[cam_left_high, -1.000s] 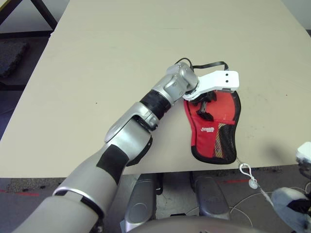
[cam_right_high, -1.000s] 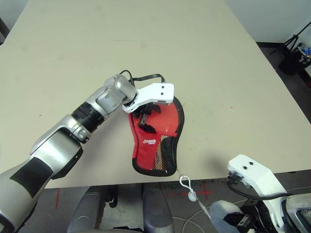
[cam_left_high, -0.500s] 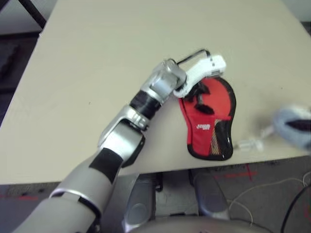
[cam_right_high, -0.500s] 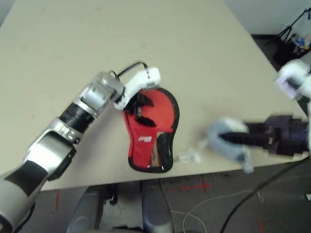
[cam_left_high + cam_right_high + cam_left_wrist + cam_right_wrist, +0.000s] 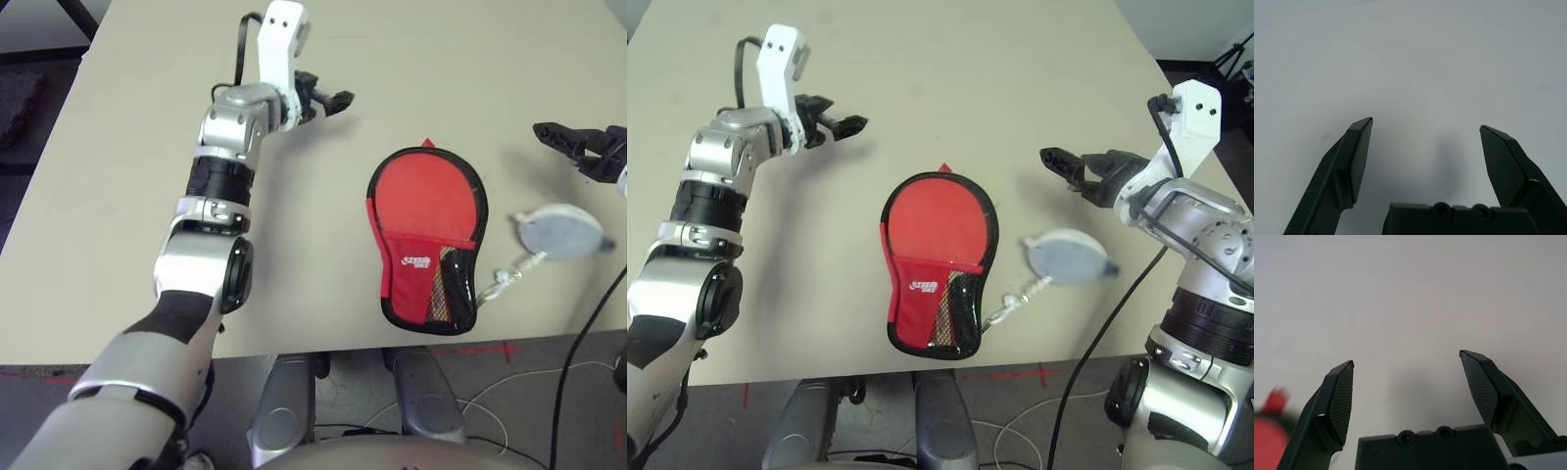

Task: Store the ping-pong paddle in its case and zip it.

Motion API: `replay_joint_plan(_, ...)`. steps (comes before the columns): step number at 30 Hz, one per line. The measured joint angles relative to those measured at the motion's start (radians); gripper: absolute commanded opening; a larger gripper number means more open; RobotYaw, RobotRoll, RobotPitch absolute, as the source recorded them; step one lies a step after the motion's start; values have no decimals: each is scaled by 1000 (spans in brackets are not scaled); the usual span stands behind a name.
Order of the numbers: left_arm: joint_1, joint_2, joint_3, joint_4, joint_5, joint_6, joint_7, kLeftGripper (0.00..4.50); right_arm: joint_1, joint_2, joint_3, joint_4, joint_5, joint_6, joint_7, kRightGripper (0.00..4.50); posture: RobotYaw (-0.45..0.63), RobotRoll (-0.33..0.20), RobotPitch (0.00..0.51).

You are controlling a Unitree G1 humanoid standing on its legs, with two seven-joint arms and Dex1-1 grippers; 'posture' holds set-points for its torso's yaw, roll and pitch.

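- One beige table, seen from above, with two robot arms reaching over it.
- One red case, paddle-shaped with a black zipper edge, lies flat near the table's front edge, between the two grippers and nearer the robot than both sets of fingertips.
- The case's round end points away from the robot; a small red tab sticks out at that end.
- One mesh pocket covers the case's narrow end. A white logo is printed on the red fabric beside it; the letters are too small to read.
- The ping-pong paddle is not visible as a separate thing; whether it is inside the case cannot be told.
- One pale grey round pouch lies just beside the case, on the right gripper's side, below and nearer the robot than its fingertips. One thin cord with a small clip runs from the pouch to the case's edge.
- One left gripper: its two black fingers are spread apart, holding nothing, and point across the table well clear of the case.
- One right gripper: its two black fingers are also spread wide and empty, pointing toward the table's middle, apart from both pouch and case.
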Motion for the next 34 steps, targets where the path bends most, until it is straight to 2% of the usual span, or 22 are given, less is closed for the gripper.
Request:
replay_joint_plan(5, 94, 20, 65, -51, -10, -86, 157, 4500, 1, 29, -6, 173, -73, -244, -20, 4455, -83, 0, 282)
replay_joint_plan(9, 225, 32, 86, -120, 5, -166, 285, 4500, 8, 44, -1, 324, -113, -427, 18, 4455, -81, 0, 283)
replay_joint_plan(16, 327, 19, 65, -203, 29, -242, 372, 4500, -7, 35, 22, 514, -163, -655, 83, 4455, -74, 0, 285)
replay_joint_plan(24, 428, -4, 44, -284, 39, -280, 438, 4500, -22, 35, 33, 649, -187, -770, 94, 4455, -47, 0, 294)
replay_joint_plan(34, 480, 42, 81, -345, 42, -308, 513, 4500, -61, 22, 42, 732, -193, -815, 127, 4455, -25, 0, 298)
